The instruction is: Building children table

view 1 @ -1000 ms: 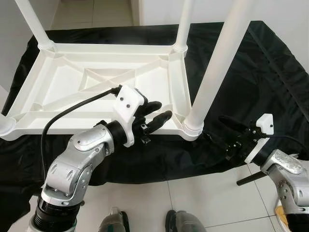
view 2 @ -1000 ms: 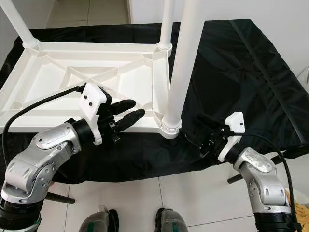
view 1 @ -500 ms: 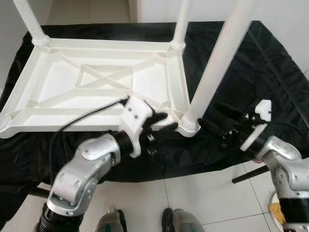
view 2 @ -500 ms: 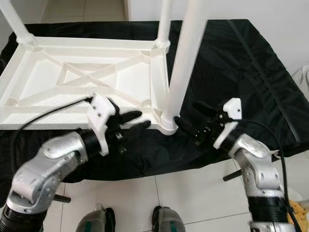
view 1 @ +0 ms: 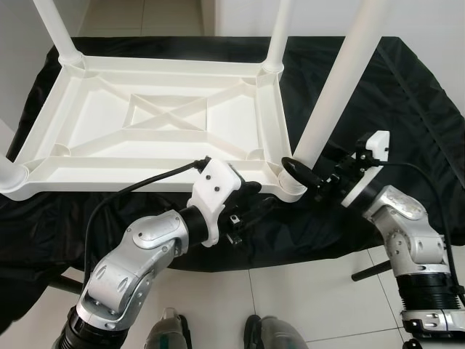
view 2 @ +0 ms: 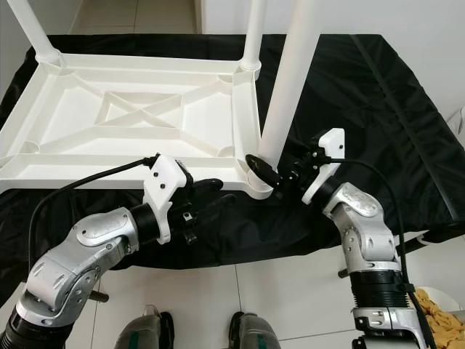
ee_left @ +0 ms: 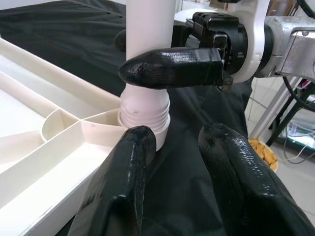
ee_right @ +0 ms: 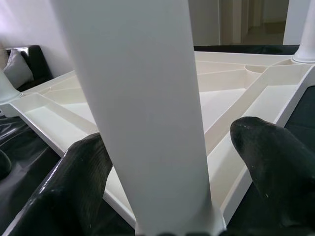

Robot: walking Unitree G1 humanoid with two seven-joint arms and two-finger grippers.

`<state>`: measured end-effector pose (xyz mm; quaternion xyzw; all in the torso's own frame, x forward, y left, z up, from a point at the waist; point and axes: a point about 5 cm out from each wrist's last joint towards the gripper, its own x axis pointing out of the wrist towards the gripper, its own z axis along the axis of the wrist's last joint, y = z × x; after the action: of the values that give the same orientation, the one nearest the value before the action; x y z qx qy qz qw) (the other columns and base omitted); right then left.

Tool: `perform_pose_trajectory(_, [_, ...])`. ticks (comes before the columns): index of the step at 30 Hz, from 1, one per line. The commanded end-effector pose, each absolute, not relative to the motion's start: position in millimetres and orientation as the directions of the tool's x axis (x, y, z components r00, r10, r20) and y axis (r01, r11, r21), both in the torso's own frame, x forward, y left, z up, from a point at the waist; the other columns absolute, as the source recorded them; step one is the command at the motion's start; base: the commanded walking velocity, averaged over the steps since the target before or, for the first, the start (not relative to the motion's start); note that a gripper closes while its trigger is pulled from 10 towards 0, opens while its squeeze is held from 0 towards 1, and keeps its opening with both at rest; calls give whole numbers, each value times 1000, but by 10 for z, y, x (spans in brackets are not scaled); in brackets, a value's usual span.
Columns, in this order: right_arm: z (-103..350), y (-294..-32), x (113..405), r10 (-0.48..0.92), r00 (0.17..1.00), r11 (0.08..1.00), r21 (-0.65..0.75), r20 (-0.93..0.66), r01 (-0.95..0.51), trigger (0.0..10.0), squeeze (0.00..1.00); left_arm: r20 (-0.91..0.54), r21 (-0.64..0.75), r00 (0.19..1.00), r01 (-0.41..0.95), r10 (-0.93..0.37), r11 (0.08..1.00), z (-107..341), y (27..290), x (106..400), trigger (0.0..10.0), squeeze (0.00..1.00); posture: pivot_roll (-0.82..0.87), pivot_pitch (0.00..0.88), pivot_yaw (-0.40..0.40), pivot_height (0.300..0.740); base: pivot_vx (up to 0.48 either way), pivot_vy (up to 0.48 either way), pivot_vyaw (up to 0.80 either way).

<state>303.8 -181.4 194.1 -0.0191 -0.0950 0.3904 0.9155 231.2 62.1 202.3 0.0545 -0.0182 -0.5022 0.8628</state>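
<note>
Black-draped surface [view 1: 407, 94] bears the upturned white table [view 1: 160, 123].

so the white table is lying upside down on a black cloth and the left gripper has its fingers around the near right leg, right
Not quite. It is the right gripper whose fingers straddle that table leg near its base, as the right wrist view shows. The left gripper sits beside the table's near edge, open and holding nothing. The table is upside down on the black cloth, as you said.

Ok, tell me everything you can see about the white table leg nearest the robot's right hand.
The table leg is a smooth white tube, plastic by its look, standing upright in the corner socket of the upside-down tabletop, with a ribbed collar at its base. The right hand has its black fingers either side of it, low down.
</note>
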Motion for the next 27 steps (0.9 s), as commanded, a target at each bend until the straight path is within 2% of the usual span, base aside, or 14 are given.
perform_pose_trajectory(1, [1908, -1800, 3054, 719, 679, 694, -116, 149, -710, 10000, 0, -39, 123, 498, 863, -866, 490, 1996, 609, 2321, 10000, 0, 47, 124, -39, 740, 0, 0, 0])
perform_pose_trajectory(23, [1840, -1754, 3335, 711, 694, 702, -156, 114, -695, 10000, 0, -47, 115, 475, 877, -879, 467, 1975, 552, 2293, 10000, 0, 65, 94, -61, 740, 0, 0, 0])
perform_pose_trajectory(24, [1836, -1756, 3344, 713, 692, 700, -156, 110, -697, 9490, 0, -46, 117, 476, 876, -879, 468, 1978, 550, 2294, 10000, 0, 68, 94, -63, 740, 0, 0, 0])
perform_pose_trajectory(25, [1826, -1760, 3356, 716, 690, 697, -152, 102, -701, 314, 0, -46, 119, 478, 874, -877, 471, 1982, 551, 2298, 10000, 0, 70, 94, -64, 740, 0, 0, 0])
perform_pose_trajectory(27, [1815, -1765, 3365, 717, 691, 696, -149, 94, -703, 0, 0, -46, 121, 480, 873, -876, 472, 1985, 552, 2300, 10000, 0, 70, 94, -64, 740, 0, 0, 0])
